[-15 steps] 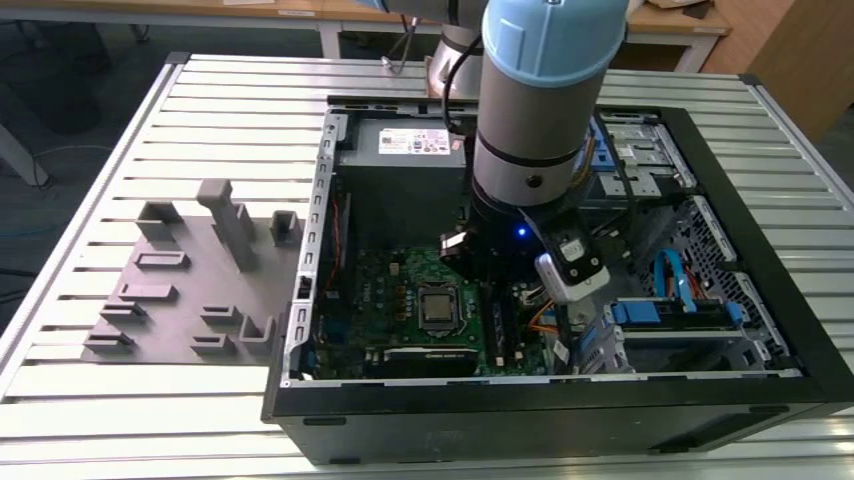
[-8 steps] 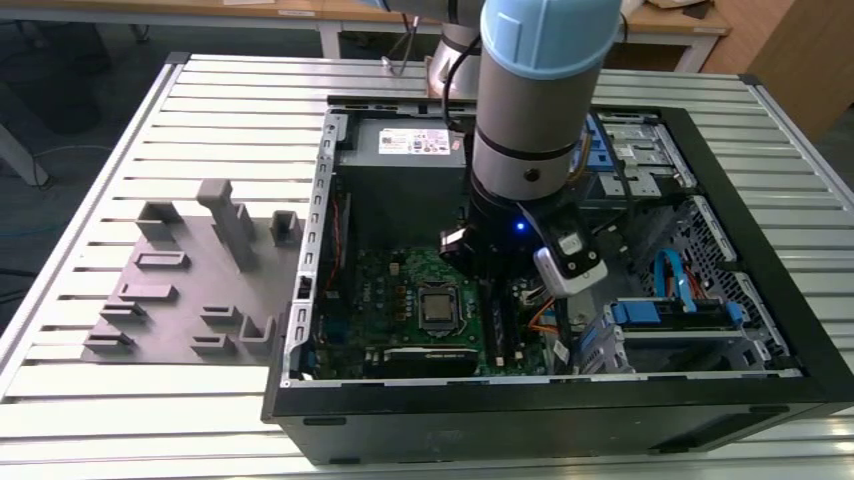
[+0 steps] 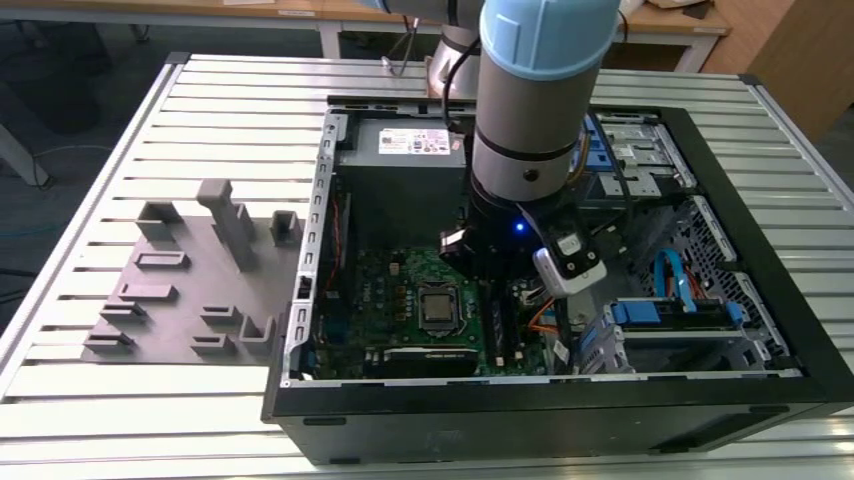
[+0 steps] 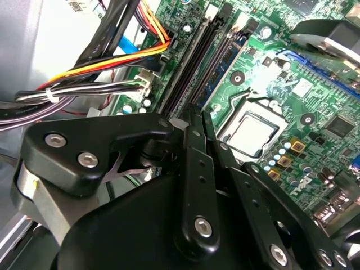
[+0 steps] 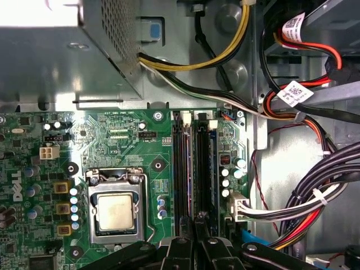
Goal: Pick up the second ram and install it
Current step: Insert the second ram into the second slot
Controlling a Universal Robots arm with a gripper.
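My gripper (image 5: 201,220) hangs low inside the open computer case (image 3: 747,395), over the memory slots (image 5: 180,169) beside the processor socket (image 5: 115,211). The second ram (image 5: 201,163) is a long dark stick seen edge-on, standing along one slot next to a blue-edged board. My fingers (image 4: 194,146) are drawn close together on its near part; that part is hidden under them. In the second wrist view the slots (image 4: 197,56) run away from the fingertips across the green motherboard (image 4: 315,107). In the exterior view the gripper shows below the arm (image 3: 534,120).
Bundled power cables (image 5: 315,197) and an orange-yellow loom (image 4: 118,59) lie close beside the slots. The grey power supply (image 5: 56,56) sits at one end of the board. Blue drive brackets (image 3: 674,310) stand at the exterior view's right. A grey parts fixture (image 3: 187,290) rests left of the case.
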